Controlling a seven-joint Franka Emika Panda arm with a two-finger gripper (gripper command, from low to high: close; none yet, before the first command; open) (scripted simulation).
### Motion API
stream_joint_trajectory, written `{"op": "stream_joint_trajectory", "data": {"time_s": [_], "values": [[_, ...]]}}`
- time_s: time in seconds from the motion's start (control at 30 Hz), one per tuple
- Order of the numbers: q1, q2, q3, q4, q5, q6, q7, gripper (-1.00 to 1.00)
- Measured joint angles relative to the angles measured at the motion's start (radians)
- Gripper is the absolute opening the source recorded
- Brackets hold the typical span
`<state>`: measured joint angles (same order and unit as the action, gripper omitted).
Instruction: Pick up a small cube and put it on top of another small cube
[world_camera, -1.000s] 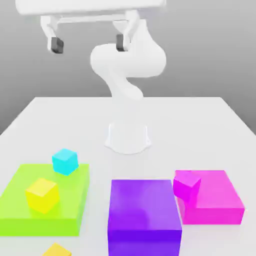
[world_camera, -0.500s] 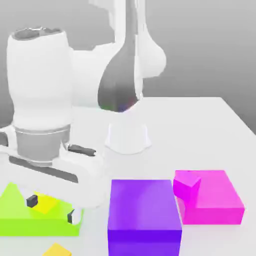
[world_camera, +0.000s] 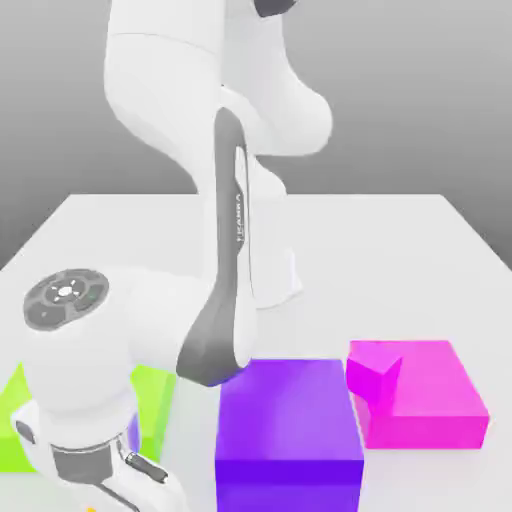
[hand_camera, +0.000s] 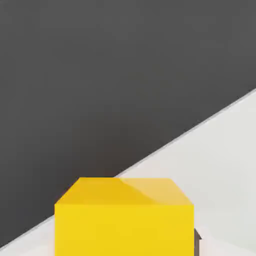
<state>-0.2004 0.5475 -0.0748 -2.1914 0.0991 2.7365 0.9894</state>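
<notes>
The small cube (hand_camera: 124, 220), plain orange-yellow, sits close in the hand view, resting on the white table. My gripper (hand_camera: 125, 242) is shut on it, and one dark fingertip (hand_camera: 197, 241) presses against its side. In the exterior view my hand (world_camera: 85, 450) hangs low over the table's front corner at that view's left, its fingers below the picture's edge. The other small cube (world_camera: 373, 368), magenta, rests on the near corner of a big flat magenta block (world_camera: 432, 395) at the exterior view's right, well apart from my hand.
A large purple block (world_camera: 288, 425) stands between my hand and the magenta block. A lime-green slab (world_camera: 155, 400) lies behind my hand, mostly covered by the arm (world_camera: 215, 300). The robot's base stands mid-table behind the blocks.
The arm has swung down from high above to the table's front corner at the exterior view's left. The gripper has gone from open to shut around the orange-yellow cube.
</notes>
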Motion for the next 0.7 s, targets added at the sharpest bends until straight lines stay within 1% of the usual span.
{"op": "stream_joint_trajectory", "data": {"time_s": [0.17, 0.4, 0.47, 0.57, 0.7], "values": [[0.025, -0.159, -0.009, -0.046, -0.026, -0.112, 0.008, -1.0], [0.137, -0.413, 0.121, -0.228, -0.055, -0.182, -0.089, -1.0], [0.197, -0.486, 0.158, -0.282, -0.051, -0.201, -0.128, -1.0], [0.284, -0.595, 0.188, -0.362, -0.039, -0.229, -0.188, -1.0], [0.363, -0.741, 0.23, -0.47, -0.022, -0.267, -0.271, -1.0]]}}
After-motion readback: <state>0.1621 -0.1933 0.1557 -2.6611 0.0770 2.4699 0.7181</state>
